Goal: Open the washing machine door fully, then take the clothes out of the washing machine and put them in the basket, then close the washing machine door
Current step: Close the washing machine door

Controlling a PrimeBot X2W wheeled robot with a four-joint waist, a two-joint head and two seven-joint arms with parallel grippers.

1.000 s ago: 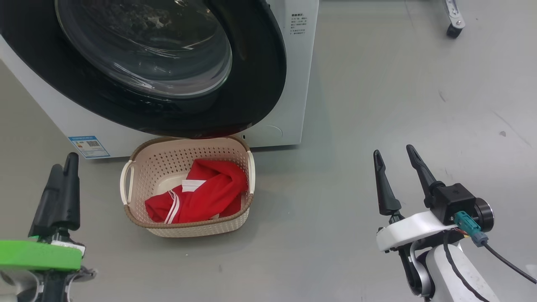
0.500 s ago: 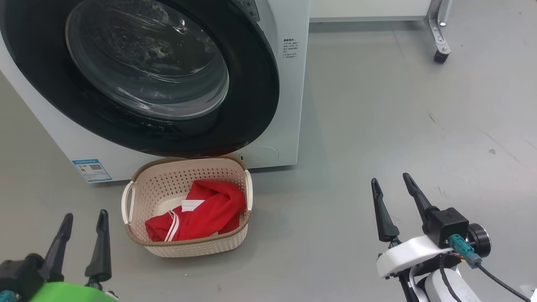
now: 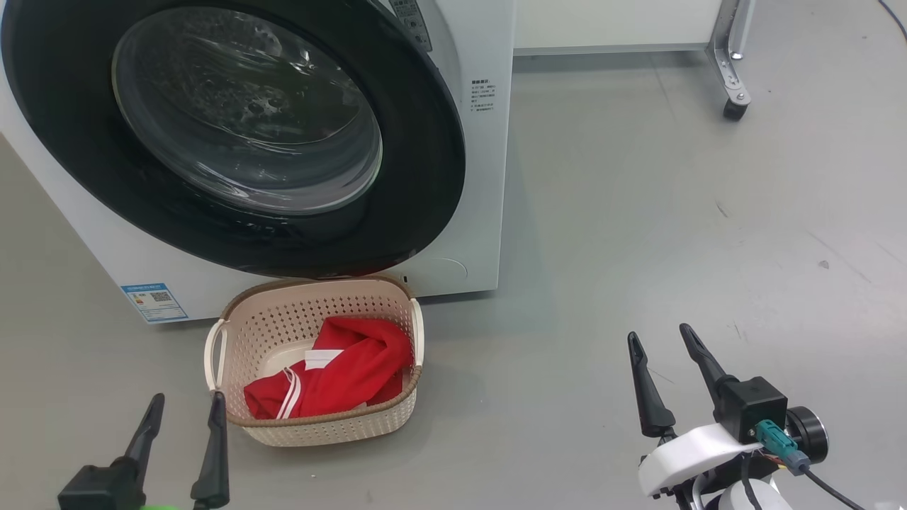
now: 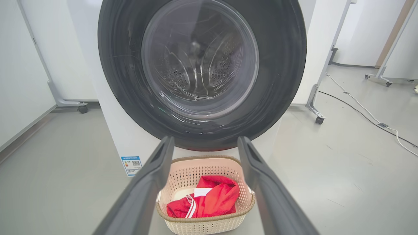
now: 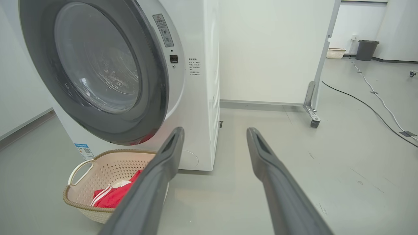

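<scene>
The washing machine [image 3: 489,212] stands white at the upper left, and the washing machine door [image 3: 425,177], black-rimmed with a glass bowl, stands ajar at its front. Below it on the floor sits the cream basket [image 3: 319,287], with the red clothes [image 3: 340,368] heaped inside. My left gripper [image 3: 188,397] is open and empty just left of the basket's near corner. My right gripper [image 3: 657,332] is open and empty, well to the basket's right over bare floor. The left wrist view frames the basket [image 4: 202,160] and clothes [image 4: 212,200] between my left gripper [image 4: 206,138] fingers. The right wrist view has my right gripper [image 5: 215,129] beside the machine's corner.
A wheeled metal frame leg [image 3: 733,106] stands at the back right against a white panel. Cables [image 5: 375,98] trail across the grey floor farther right, and a grey bin [image 5: 365,49] stands far back. Open floor lies right of the machine.
The head camera has tilted up, so everything sits lower in the picture. My left gripper has turned from edge-on to showing both fingers apart. Basket, clothes and door are unchanged.
</scene>
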